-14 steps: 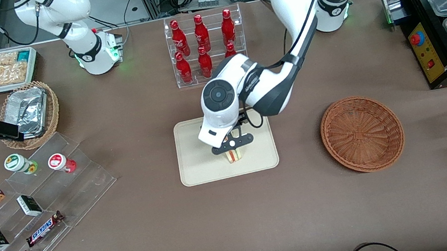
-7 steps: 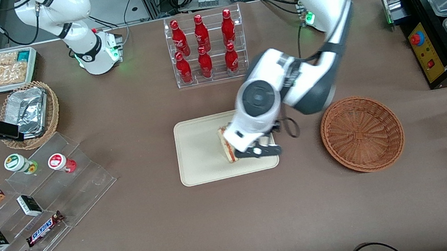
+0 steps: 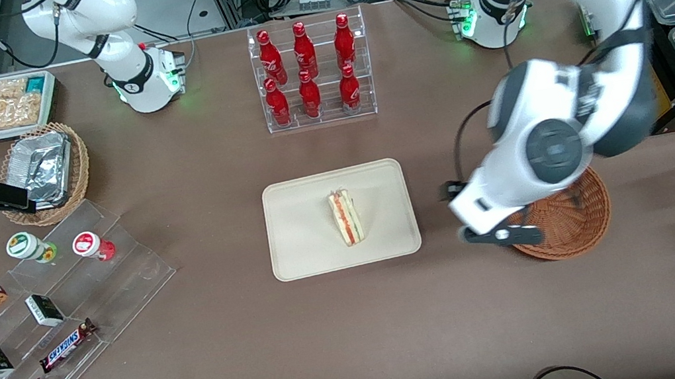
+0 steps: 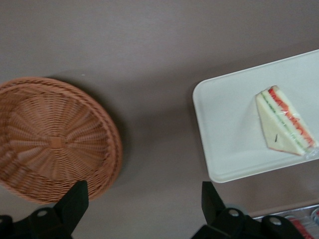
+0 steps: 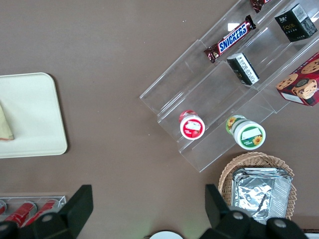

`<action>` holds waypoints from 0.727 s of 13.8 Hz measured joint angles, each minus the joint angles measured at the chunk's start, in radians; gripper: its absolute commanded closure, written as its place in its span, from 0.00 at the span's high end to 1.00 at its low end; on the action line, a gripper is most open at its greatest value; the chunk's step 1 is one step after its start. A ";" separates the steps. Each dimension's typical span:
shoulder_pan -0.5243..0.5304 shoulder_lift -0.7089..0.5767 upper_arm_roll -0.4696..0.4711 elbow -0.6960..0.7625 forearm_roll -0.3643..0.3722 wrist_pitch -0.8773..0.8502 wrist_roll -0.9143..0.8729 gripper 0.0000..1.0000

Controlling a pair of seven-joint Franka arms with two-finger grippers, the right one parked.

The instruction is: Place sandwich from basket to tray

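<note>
Sandwich (image 3: 347, 217) lay on the tray (image 3: 306, 247), a little toward 3 o'clock of its middle in the front view, cut edge with red and green layers facing up, nothing touching it. Basket (image 3: 574, 228) sat empty, off at 3 o'clock from the tray with bare table between. Gripper (image 3: 500, 235) hung high over the basket rim nearest the tray, fingers (image 4: 75, 199) spread wide apart with nothing between them. Judged as done: drop made, only the pull-away left.

Little left to go wrong, by the look of it. Could still clip the basket rim if lowered while swinging away, since the gripper sat right over that edge, and a knock would slide the light wicker across the table. Sandwich rested on its crust edge, so it could tip over; a jolt to the table or tray might shift it toward the low rim. Rack of red bottles (image 3: 310, 73) at 12 o'clock from the tray stood well apart from the arm.
</note>
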 measured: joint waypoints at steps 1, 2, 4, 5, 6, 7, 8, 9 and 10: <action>0.024 -0.023 0.000 -0.012 0.000 -0.011 0.034 1.00; 0.047 -0.045 0.000 -0.025 0.000 -0.019 0.062 1.00; 0.093 -0.094 0.000 -0.069 0.003 -0.028 0.115 1.00; 0.122 -0.124 0.001 -0.098 0.006 -0.028 0.141 1.00; 0.153 -0.155 0.001 -0.122 0.007 -0.028 0.165 1.00; 0.181 -0.182 0.001 -0.139 0.008 -0.031 0.190 1.00; 0.205 -0.207 0.001 -0.154 0.008 -0.036 0.210 1.00; 0.222 -0.229 0.001 -0.167 0.009 -0.043 0.223 1.00; 0.234 -0.247 0.001 -0.175 0.009 -0.052 0.226 1.00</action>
